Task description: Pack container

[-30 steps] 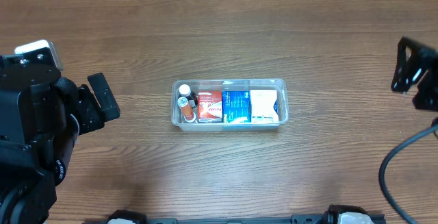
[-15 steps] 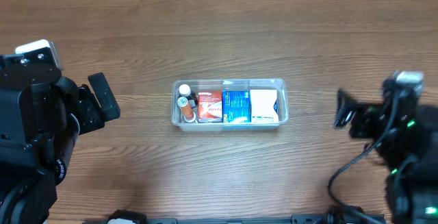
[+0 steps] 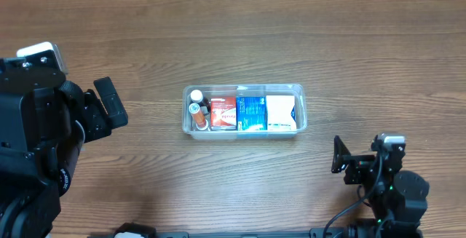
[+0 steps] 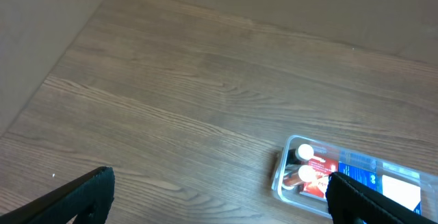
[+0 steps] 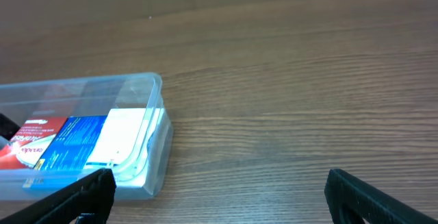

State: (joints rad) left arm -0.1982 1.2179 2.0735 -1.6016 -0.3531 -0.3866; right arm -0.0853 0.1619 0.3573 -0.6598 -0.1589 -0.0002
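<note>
The clear container (image 3: 301, 101) sits mid-table and holds two small bottles (image 3: 196, 109), a red box (image 3: 223, 113), a blue box (image 3: 252, 113) and a white box (image 3: 280, 113). It also shows in the left wrist view (image 4: 282, 183) and the right wrist view (image 5: 156, 87). My left gripper (image 4: 219, 200) is open and empty, off to the container's left. My right gripper (image 5: 217, 195) is open and empty, low at the front right, away from the container. The right arm (image 3: 386, 187) sits near the table's front edge.
The brown wooden table (image 3: 240, 41) surrounds the container. The left arm's black body (image 3: 44, 136) fills the left edge of the overhead view. A black cable (image 3: 342, 216) loops by the right arm.
My right arm has swung from the far right edge down to the front right of the table. The left arm and the container have not moved.
</note>
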